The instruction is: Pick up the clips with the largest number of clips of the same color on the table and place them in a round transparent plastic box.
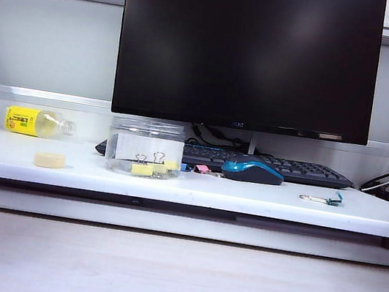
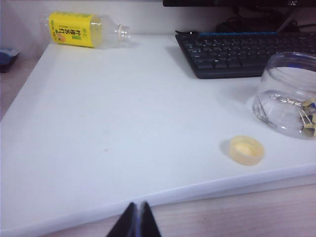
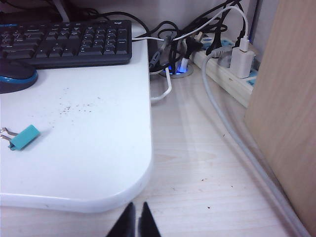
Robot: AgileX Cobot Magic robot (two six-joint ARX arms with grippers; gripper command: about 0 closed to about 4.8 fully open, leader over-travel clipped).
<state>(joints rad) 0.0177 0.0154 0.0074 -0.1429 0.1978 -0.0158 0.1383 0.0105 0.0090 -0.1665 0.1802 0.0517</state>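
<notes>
left gripper [image 2: 138, 219] jaws closed, tips pointing forward, holding nothing. right gripper [image 3: 135, 220] same: fingers nearly together, empty. Neither visible in exterior view.

A black monitor [image 1: 248, 51] stands at the back over a black keyboard [image 1: 265, 165]. A blue-and-black mouse [image 1: 252, 171] lies before it, a teal-blue binder clip [image 1: 323, 200] right, a yellow-labelled plastic bottle [image 1: 37, 122] lying far left, and a pale yellow cap [image 1: 49, 160] near left.

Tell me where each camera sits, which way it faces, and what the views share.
Exterior: low in front, facing the white table and monitor; no arm visible.
Left wrist: above the table's left front, shut left gripper showing.
Right wrist: over the right front corner, shut right gripper showing.
Shared: exterior and left wrist both show the round transparent plastic box holding yellow clips.
</notes>
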